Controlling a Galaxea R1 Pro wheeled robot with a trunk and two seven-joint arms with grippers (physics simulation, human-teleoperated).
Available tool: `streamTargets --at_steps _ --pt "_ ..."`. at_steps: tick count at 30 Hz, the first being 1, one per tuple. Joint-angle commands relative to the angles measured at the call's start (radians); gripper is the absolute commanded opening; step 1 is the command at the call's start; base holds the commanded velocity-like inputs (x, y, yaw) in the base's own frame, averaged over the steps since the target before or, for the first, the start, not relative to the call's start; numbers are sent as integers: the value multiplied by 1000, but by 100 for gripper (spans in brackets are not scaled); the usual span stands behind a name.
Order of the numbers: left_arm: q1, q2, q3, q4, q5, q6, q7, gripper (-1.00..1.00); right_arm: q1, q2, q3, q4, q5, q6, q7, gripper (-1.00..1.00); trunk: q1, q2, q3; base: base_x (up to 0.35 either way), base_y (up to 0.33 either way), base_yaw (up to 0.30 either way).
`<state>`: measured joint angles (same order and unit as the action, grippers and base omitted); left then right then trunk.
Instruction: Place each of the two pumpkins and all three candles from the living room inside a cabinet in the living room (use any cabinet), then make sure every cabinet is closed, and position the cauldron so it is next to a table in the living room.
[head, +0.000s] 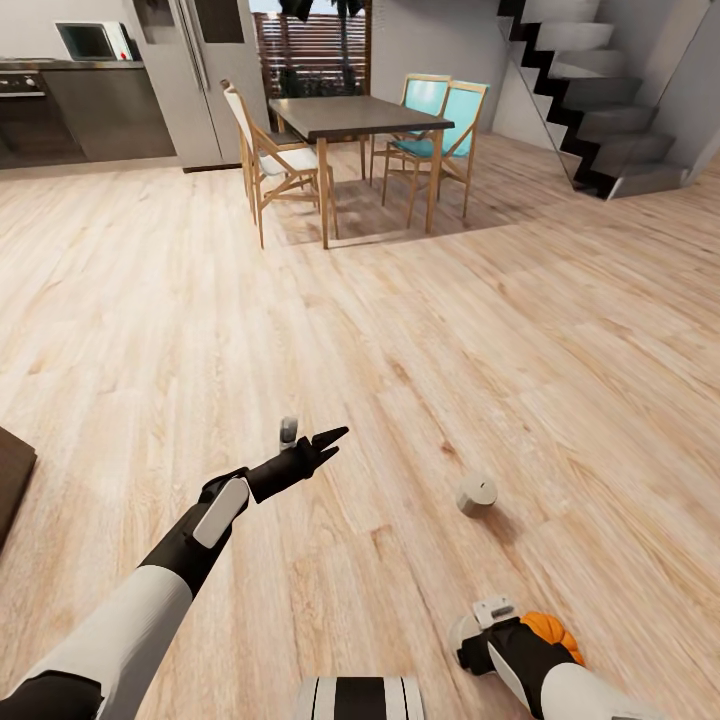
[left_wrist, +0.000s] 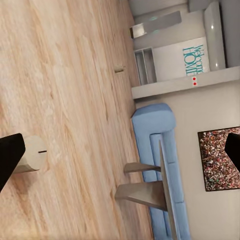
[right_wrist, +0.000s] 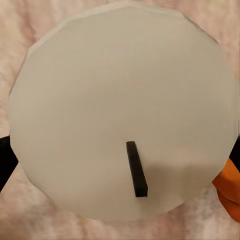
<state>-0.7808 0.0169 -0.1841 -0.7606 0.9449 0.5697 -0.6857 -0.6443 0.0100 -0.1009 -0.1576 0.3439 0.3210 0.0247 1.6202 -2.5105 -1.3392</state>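
Observation:
One candle (head: 477, 494) stands upright on the wood floor, a grey-beige cylinder with a small wick. My left gripper (head: 336, 441) hovers open to its left, and the left wrist view shows the same candle (left_wrist: 31, 154) beside one dark fingertip (left_wrist: 10, 156). Another candle (right_wrist: 120, 110) is seen very close in the right wrist view, wick up, between the wide-apart fingers of my open right gripper (head: 487, 640). An orange pumpkin (head: 553, 632) sits right beside that gripper, and its edge (right_wrist: 230, 191) shows past the candle. A low grey-legged table (left_wrist: 150, 187) stands in front of a blue sofa (left_wrist: 157, 132).
A dark dining table (head: 358, 117) with chairs stands farther ahead, a staircase (head: 590, 90) is at the far right, and a fridge (head: 190, 70) and kitchen counter are at the far left. A dark-brown furniture corner (head: 10, 480) pokes in at the left edge.

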Motion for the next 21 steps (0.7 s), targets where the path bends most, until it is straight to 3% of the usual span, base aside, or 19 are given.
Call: streamTargets --at_steps 1,7,8,21 --pt "0 0 0 0 0 0 0 100 0 0 2 0 0 -1 0 100 0 0 0 0 0 0" --pt "0 0 0 1 0 -1 0 100 0 1 4 0 0 -2 0 100 1 0 -8 0 0 0" --pt "0 0 0 1 0 -1 0 100 0 1 4 0 0 -3 0 -100 1 -1 -12 0 0 0" --pt "0 2 0 1 0 0 0 100 0 -1 4 0 0 -35 6 -100 1 -1 -12 0 0 0"
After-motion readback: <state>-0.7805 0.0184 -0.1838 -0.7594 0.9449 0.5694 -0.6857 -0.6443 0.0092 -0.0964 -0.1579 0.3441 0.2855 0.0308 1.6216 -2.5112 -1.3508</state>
